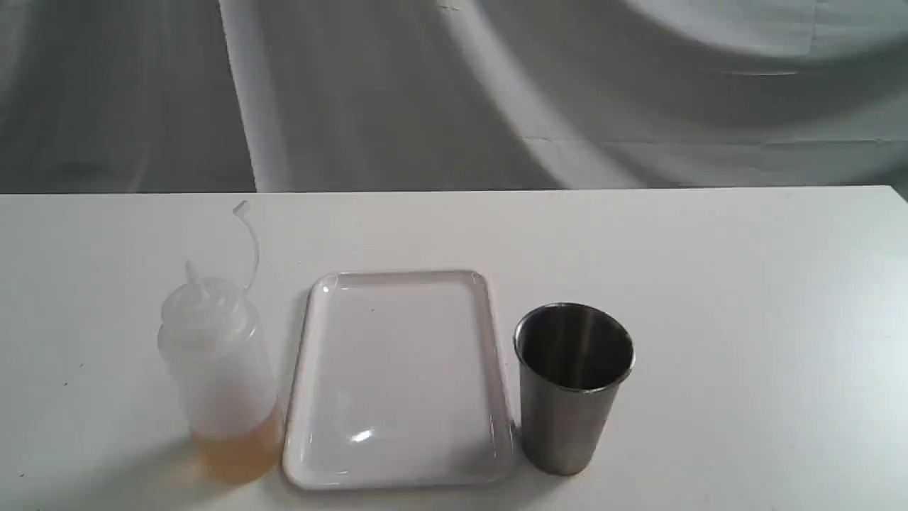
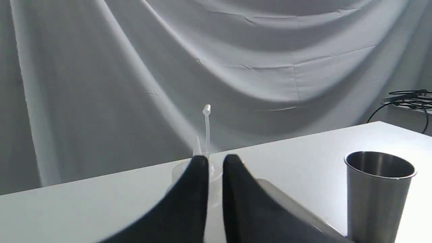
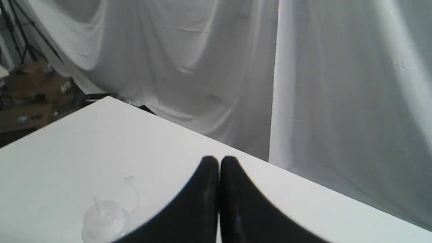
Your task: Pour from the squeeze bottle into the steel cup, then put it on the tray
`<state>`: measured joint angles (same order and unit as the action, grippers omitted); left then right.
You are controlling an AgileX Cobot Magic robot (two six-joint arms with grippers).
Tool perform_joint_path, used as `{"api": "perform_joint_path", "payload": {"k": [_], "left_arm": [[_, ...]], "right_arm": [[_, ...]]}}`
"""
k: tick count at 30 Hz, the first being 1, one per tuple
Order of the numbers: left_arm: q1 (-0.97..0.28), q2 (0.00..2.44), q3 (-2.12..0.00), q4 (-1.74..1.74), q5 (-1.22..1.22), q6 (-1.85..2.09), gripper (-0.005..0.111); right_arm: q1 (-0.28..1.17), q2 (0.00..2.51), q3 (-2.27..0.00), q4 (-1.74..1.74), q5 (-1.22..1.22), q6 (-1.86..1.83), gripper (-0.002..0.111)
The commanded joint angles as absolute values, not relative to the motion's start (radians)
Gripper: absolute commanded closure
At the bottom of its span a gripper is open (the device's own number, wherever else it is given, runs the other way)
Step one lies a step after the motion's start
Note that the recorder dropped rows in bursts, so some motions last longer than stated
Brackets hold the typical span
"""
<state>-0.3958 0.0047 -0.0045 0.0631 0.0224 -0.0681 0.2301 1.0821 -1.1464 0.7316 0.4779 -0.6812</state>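
The squeeze bottle [image 1: 216, 369] stands upright on the white table, left of the tray, with amber liquid at its bottom and its cap strap curling upward. The white tray [image 1: 397, 369] lies bare in the middle. Just right of it stands the steel cup [image 1: 573, 387]. No gripper shows in the exterior view. In the left wrist view my left gripper [image 2: 215, 161] holds nothing, its fingers almost together; the squeeze bottle [image 2: 202, 141] is beyond it and the steel cup [image 2: 379, 195] stands apart from it. My right gripper [image 3: 219, 159] is shut and empty above the table, away from the squeeze bottle [image 3: 104, 219].
Grey draped cloth hangs behind the table's far edge [image 1: 454, 190]. Black cables [image 2: 405, 98] lie past one table corner, and boxes and a tripod [image 3: 30, 84] stand past another. A strip of the tray [image 2: 293, 206] shows beside the left fingers.
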Motion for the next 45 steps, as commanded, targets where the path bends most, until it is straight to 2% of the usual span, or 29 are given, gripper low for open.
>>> {"api": "perform_joint_path", "payload": {"k": [1, 9, 14, 20, 27, 33, 45], "left_arm": [[-0.394, 0.0, 0.0, 0.067, 0.012, -0.068, 0.098], [-0.394, 0.0, 0.0, 0.067, 0.012, -0.068, 0.098], [-0.394, 0.0, 0.0, 0.067, 0.012, -0.068, 0.098], [-0.394, 0.0, 0.0, 0.067, 0.012, -0.068, 0.098], [-0.394, 0.0, 0.0, 0.067, 0.012, -0.068, 0.098], [-0.394, 0.0, 0.0, 0.067, 0.012, -0.068, 0.098], [-0.394, 0.0, 0.0, 0.067, 0.012, -0.068, 0.098]], "right_arm": [[0.333, 1.15, -1.153, 0.571, 0.417, -0.568, 0.108], [0.605, 1.332, -1.153, 0.05, 0.228, -0.178, 0.108], [0.694, 1.441, -1.153, -0.213, 0.176, 0.1, 0.108], [0.726, 1.571, -1.153, -0.364, 0.191, 0.346, 0.108], [0.779, 1.665, -1.146, -0.402, 0.124, 0.354, 0.108], [0.779, 1.69, -1.055, -0.4, -0.06, 0.382, 0.108], [0.779, 1.693, -1.042, -0.4, -0.117, 0.344, 0.108]]}}
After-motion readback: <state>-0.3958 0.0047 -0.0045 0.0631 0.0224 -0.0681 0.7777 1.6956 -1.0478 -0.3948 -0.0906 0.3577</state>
